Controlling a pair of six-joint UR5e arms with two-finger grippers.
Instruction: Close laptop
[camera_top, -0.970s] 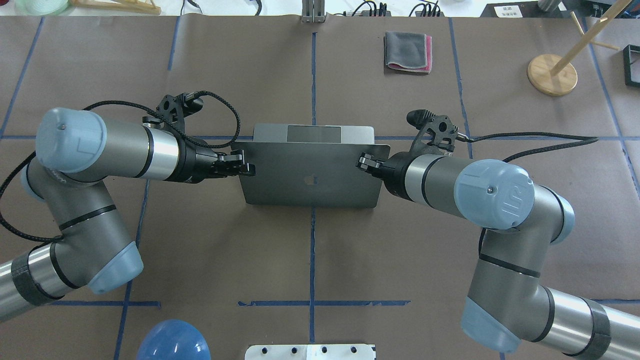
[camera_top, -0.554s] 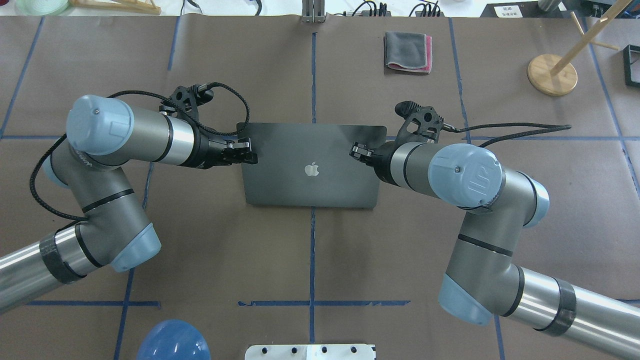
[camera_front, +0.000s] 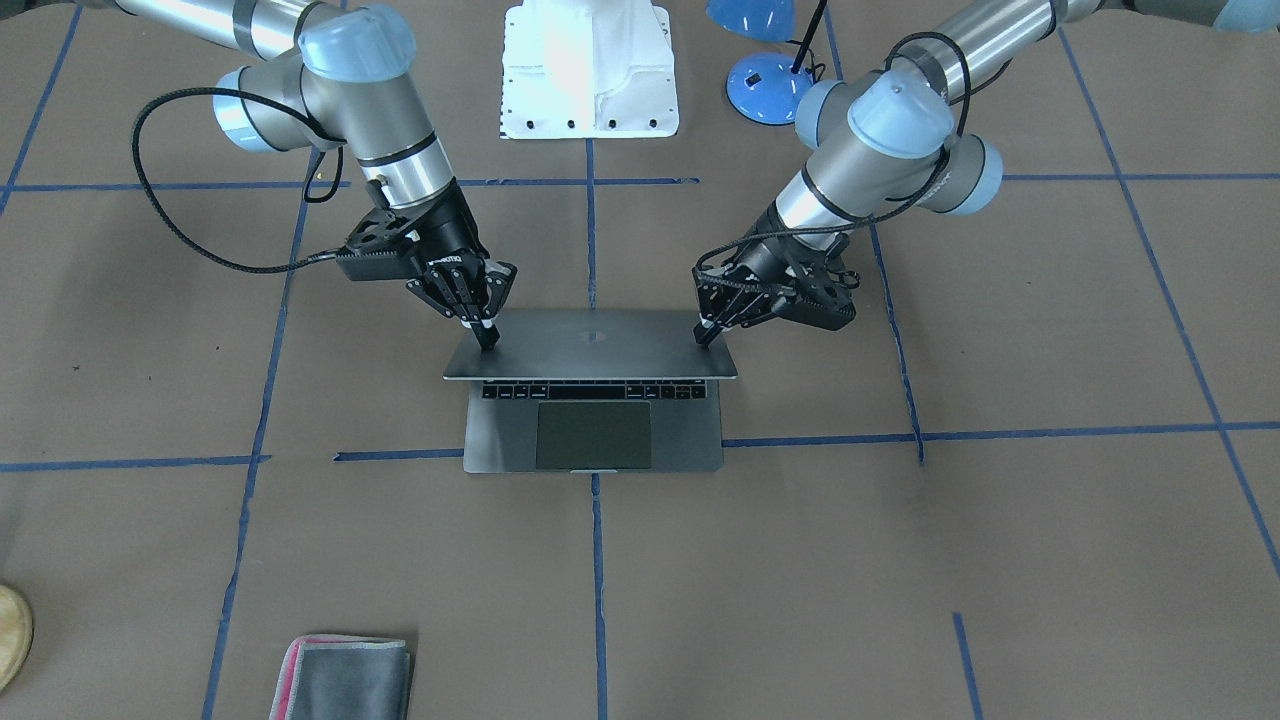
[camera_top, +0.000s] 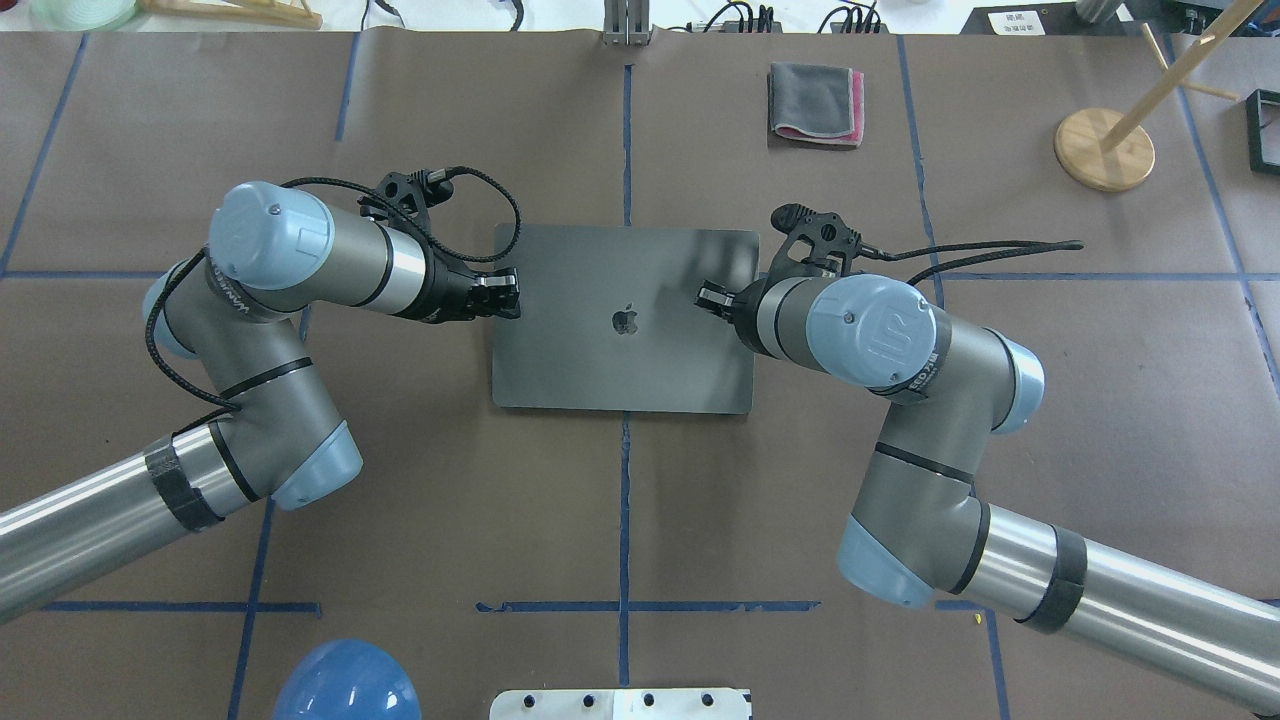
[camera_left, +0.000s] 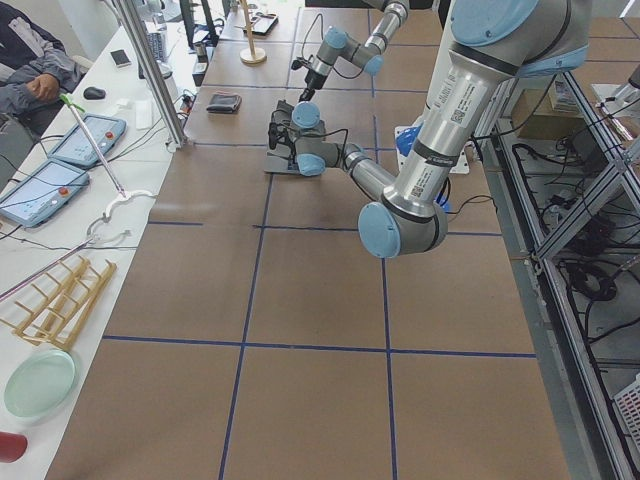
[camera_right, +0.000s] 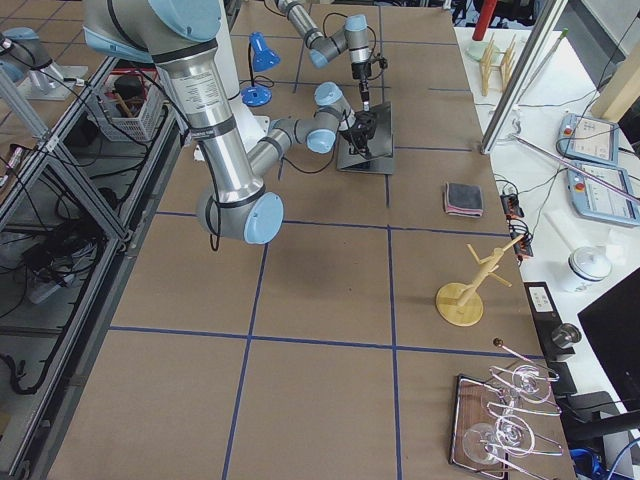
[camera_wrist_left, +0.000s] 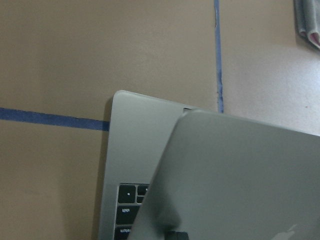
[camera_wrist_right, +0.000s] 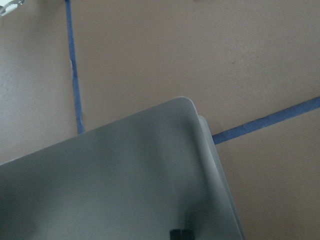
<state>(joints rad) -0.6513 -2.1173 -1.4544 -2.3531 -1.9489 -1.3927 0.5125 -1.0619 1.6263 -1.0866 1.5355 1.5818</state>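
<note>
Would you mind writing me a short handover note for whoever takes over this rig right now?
Left gripper: shut, fingertips resting on the lid of the laptop near one side edge.
Right gripper: shut, fingertips on the lid near the opposite side edge.
Laptop: mid-table, lid tipped well down but not closed. The keyboard and trackpad show beyond its front edge.
Done: lid partly lowered.
Left: press the lid down onto the base, then lift both grippers clear.

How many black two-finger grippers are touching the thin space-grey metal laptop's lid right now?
2. The left gripper rests its tip on the lid of the laptop, near the edge on the robot's left; the right gripper rests near the opposite edge. Neither is hidden.
</note>
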